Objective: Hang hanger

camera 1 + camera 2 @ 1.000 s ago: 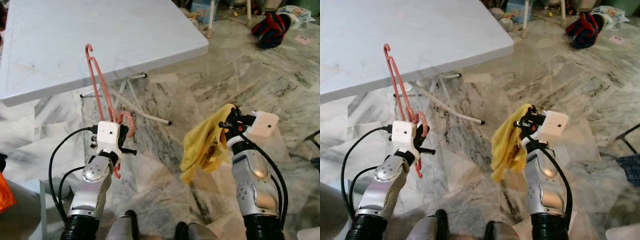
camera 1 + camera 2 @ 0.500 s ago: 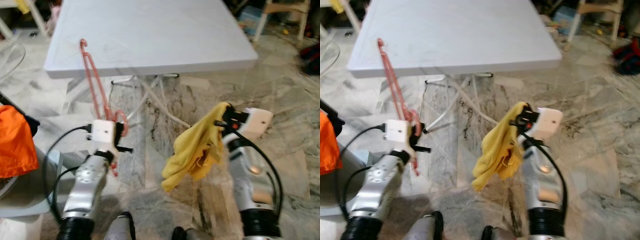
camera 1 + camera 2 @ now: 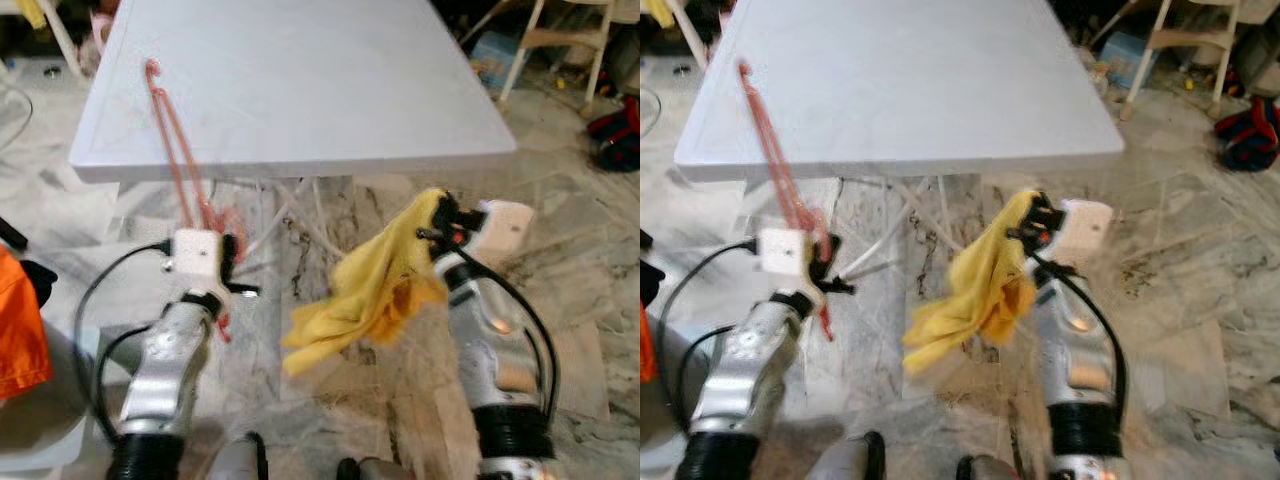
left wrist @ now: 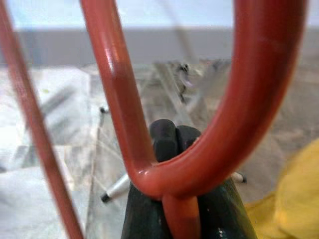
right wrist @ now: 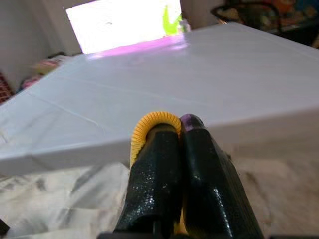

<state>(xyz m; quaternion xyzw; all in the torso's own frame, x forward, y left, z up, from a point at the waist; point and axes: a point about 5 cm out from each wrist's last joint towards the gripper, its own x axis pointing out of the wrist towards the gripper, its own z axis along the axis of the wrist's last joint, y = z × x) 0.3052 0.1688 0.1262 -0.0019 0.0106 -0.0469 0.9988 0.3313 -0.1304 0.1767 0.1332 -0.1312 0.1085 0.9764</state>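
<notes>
Hanger (image 3: 180,160) up at centre left of the head view, red, its long neck slanting toward the upper left so the hook tip overlaps the worktop (image 3: 300,80) edge. Left pincer (image 4: 172,149) is pinching it low down, fingers pressed together on the bar right at the bend. At centre frame the right pincer (image 5: 172,144) is clamped on a yellow cloth (image 3: 365,295) that droops loose over the marble floor (image 3: 590,250).

The risks, as I read them: that grip sits partway along a long, thin hanger, so any swing could twist it in the fingers or knock the hook on the worktop rim. The hanging cloth could snag the hanger. And the head view is blurred, so judging the hook's position is shaky.
</notes>
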